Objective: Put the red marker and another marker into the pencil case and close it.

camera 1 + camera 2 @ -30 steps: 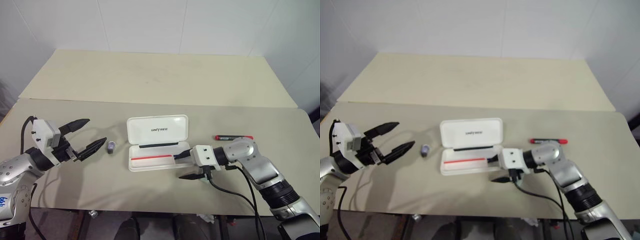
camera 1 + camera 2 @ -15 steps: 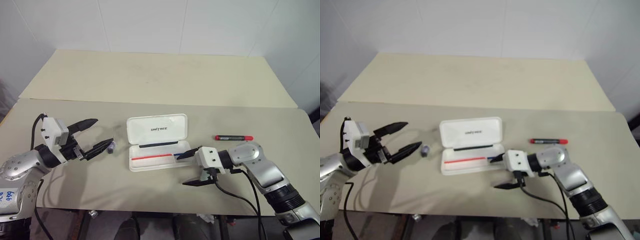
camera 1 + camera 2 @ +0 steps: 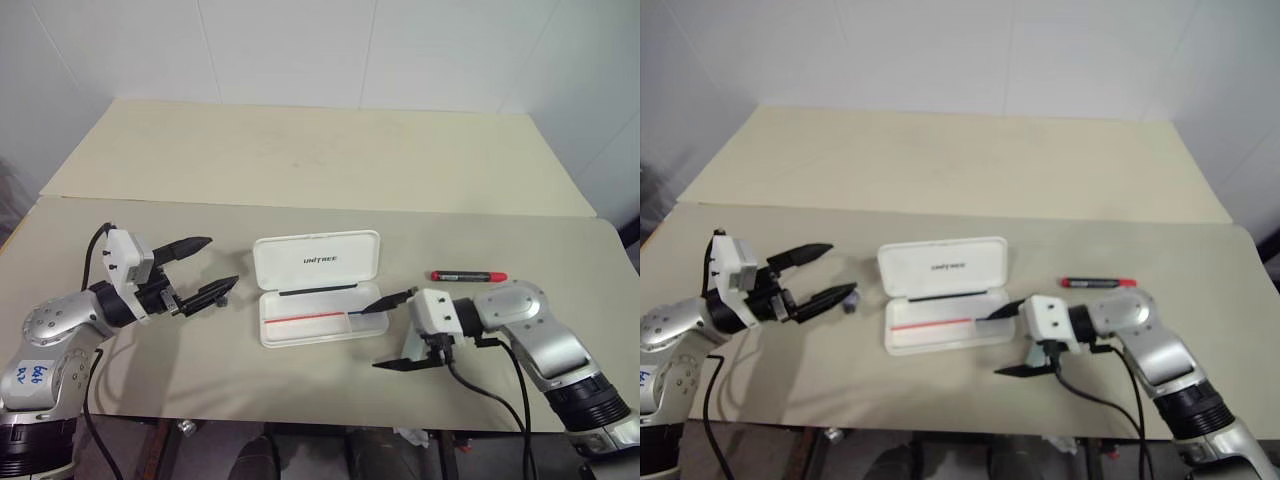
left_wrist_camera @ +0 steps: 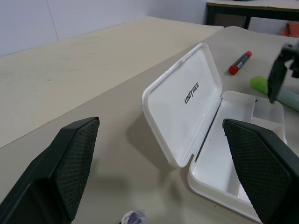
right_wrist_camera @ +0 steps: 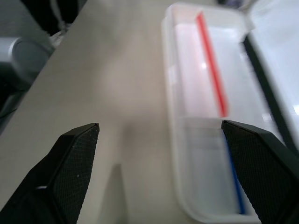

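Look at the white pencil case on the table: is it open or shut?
Open. The pencil case has its lid swung back, lettering showing, and its tray lies exposed with a red stripe inside.

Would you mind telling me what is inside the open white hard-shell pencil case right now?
The white hard-shell pencil case lies open with no marker in its tray: only the red-and-blue stripe shows inside. The right gripper covers its right end. The red marker lies on the table outside.

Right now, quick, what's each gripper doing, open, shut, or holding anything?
Left gripper: open, holding nothing, left of the pencil case.
Right gripper: open, holding nothing, at the case's right end.
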### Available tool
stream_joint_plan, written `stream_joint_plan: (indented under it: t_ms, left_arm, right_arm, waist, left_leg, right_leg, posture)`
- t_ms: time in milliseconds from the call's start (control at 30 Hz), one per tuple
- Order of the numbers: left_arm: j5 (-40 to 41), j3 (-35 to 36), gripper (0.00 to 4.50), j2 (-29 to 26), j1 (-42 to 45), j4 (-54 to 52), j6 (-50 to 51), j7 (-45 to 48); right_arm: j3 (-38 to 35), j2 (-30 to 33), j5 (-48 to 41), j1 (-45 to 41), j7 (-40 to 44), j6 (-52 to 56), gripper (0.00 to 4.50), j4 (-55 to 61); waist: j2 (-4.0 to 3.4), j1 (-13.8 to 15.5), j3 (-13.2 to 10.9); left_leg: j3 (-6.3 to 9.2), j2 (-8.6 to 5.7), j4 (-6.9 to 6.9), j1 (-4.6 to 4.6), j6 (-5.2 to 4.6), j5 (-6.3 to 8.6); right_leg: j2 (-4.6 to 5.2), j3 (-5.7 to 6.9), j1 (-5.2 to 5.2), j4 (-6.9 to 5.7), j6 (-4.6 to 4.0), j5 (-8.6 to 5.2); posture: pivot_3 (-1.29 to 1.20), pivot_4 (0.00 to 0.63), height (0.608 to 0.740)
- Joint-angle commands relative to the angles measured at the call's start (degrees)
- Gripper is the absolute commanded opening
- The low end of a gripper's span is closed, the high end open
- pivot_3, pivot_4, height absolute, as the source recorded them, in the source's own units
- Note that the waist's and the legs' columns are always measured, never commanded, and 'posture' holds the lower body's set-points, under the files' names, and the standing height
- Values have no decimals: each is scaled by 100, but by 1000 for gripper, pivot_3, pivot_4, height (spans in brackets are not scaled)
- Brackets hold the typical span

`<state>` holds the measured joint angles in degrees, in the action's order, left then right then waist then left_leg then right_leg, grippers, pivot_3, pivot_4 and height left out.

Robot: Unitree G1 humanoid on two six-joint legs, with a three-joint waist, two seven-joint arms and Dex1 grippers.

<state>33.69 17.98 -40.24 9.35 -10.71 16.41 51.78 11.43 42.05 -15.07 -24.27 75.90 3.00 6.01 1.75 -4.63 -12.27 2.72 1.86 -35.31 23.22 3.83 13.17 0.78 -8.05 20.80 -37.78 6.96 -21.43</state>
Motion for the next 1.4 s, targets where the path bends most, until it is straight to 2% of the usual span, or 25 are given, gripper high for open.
stream_joint_plan:
  t_ms: [33, 300, 433, 700, 1200, 1400]
  left_arm:
    - [238, 25, 4500, 16, -92, -363, 88, 106]
    - [387, 30, 4500, -15, -68, -559, 296, 152]
    - [393, 73, 4500, 17, -125, -723, 325, 86]
    - [388, 174, 4500, 100, -344, -968, 325, -93]
    - [427, 225, 4500, 148, -561, -1148, 314, -286]
    - [428, 235, 4500, 137, -561, -1131, 306, -274]
  right_arm:
    - [-462, 140, -226, -347, -88, 111, 4452, 1]
    - [-502, 233, 264, -1679, -78, -108, 4452, -1497]
    - [-273, 251, 842, -2375, -62, -558, 4452, -2661]
    - [91, 147, 1492, -3072, 207, -1172, 4452, -4188]
    - [389, 266, 2233, -3699, 492, -1541, 4452, -5272]
    - [400, 388, 2397, -3746, 661, -1671, 4452, -5316]
  waist:
    - [0, -11, 0]
    - [-1, -12, -1]
    - [-1, -15, -1]
    - [-4, -32, -3]
    - [-8, -33, -5]
    - [-8, -32, -5]
  left_leg:
    - [-1, 0, 0, 0, 0, 0]
    - [-1, 0, -3, -2, -1, -1]
    - [-3, 1, 1, 1, -2, 0]
    - [-8, 2, 4, 1, -4, 1]
    - [-10, 0, 2, 0, -4, 1]
    - [-10, -1, 2, 0, -4, 1]
  right_leg:
    - [1, 0, 0, -1, 0, 0]
    - [3, 0, 0, 0, 0, 0]
    - [5, 0, 2, 6, 0, 0]
    - [7, -2, 3, 10, 0, 0]
    - [10, -4, 4, 5, 0, 0]
    - [9, -3, 3, 6, 0, 0]
  posture:
    - [0, 150, 740]
    - [0, 150, 740]
    - [0, 150, 740]
    - [0, 150, 740]
    - [0, 150, 740]
    - [0, 150, 740]
